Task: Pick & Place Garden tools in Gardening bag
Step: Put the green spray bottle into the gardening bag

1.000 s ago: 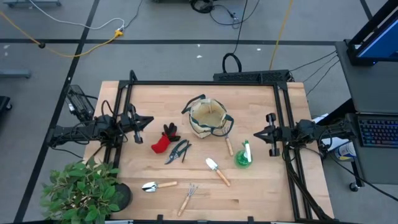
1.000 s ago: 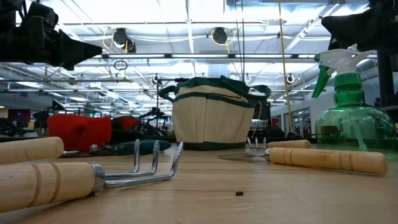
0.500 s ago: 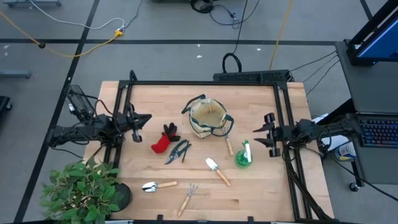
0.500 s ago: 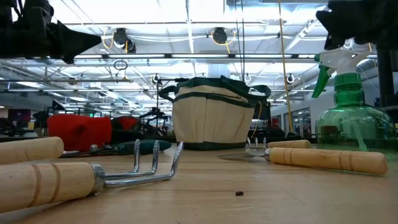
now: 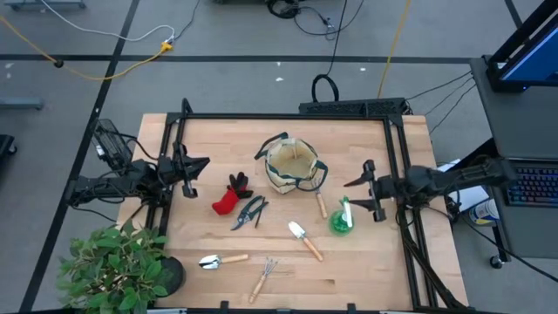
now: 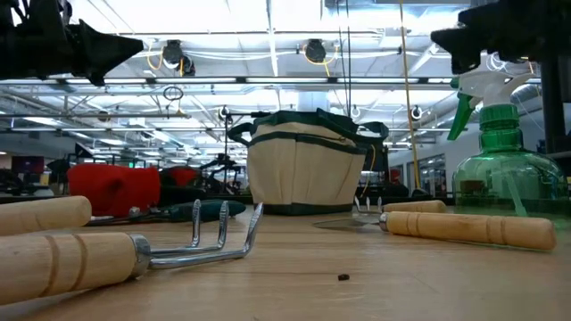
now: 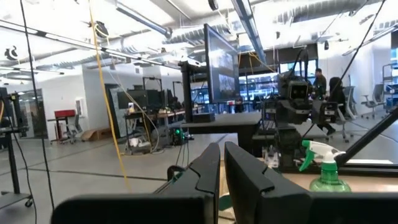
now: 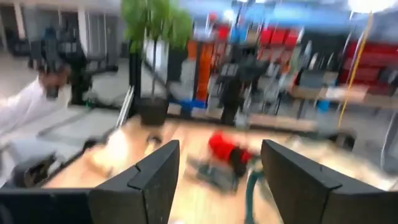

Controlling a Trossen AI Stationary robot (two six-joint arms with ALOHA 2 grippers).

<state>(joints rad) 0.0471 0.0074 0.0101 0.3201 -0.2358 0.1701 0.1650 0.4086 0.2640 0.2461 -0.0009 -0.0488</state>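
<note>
My top camera sees bright, even light and only small soft shadows. Down low, the ceiling lights (image 6: 268, 22) glare white, and the wooden handle (image 6: 62, 260) up close looks fuzzy. My right wrist picture is all smeared and blurry. My left wrist picture is sharp far away, but my near fingers (image 7: 205, 177) look dark.

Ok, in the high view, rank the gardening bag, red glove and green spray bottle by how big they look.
1. gardening bag, clearly largest
2. red glove
3. green spray bottle
The glove and bottle look close in size, so their order is unsure.
</note>
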